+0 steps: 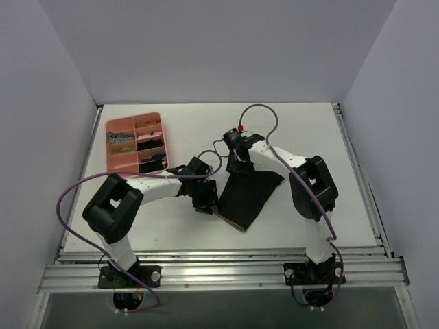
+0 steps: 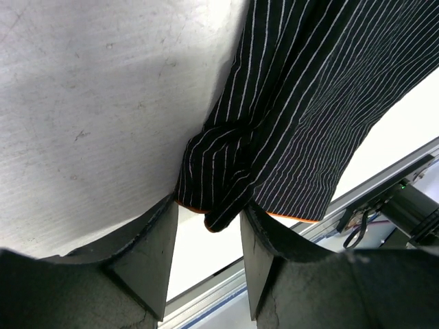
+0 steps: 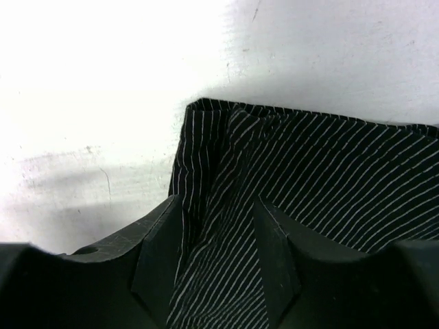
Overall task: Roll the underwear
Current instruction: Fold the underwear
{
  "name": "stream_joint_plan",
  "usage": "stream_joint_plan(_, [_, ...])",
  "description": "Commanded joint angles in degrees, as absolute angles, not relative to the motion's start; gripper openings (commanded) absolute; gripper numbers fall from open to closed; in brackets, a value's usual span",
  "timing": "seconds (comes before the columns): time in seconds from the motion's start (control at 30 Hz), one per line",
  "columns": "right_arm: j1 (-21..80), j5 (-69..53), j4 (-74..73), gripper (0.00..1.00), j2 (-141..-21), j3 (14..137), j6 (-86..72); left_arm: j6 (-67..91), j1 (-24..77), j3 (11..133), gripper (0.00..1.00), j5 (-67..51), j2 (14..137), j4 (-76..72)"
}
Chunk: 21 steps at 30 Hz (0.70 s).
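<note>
Lying mostly flat and unrolled, the underwear [image 1: 247, 195] has one bunched corner pinched in the left gripper [image 2: 208, 214], the right gripper [image 3: 218, 219] open over it.

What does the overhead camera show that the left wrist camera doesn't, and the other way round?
Only overhead: both arms whole, the pink divided tray at the far left of the white table, and the right tool at the far edge of the underwear. Only the left wrist: the fabric's fine white pinstripes, its orange edge, and a bunched fold between the fingertips of the left tool. Both: the underwear, the left tool at its corner, and the table.
</note>
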<state>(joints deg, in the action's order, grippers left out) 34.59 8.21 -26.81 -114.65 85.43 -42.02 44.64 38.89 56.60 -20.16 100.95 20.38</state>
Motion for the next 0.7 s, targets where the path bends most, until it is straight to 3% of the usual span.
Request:
stream_joint_plan(0.0, [34.9, 12.1, -29.4, 0.42, -116.4, 88.6, -43.9, 44.9, 38.8, 55.6, 0.51, -17.5, 100.7, 18.1])
stream_joint_plan(0.4, [35.1, 16.1, -31.9, 0.45, -122.2, 92.8, -45.3, 43.2, 38.6, 57.4, 0.56, -12.3, 93.4, 22.2])
stream_joint_plan(0.53, [35.2, 15.0, -30.7, 0.32, -123.0, 93.0, -44.6, 42.4, 38.4, 58.5, 0.61, -12.2, 93.2, 22.0])
stream_joint_plan(0.67, [35.2, 14.7, -30.1, 0.27, -122.1, 92.2, -44.4, 40.1, 37.8, 59.0, 0.63, -14.9, 94.7, 18.6])
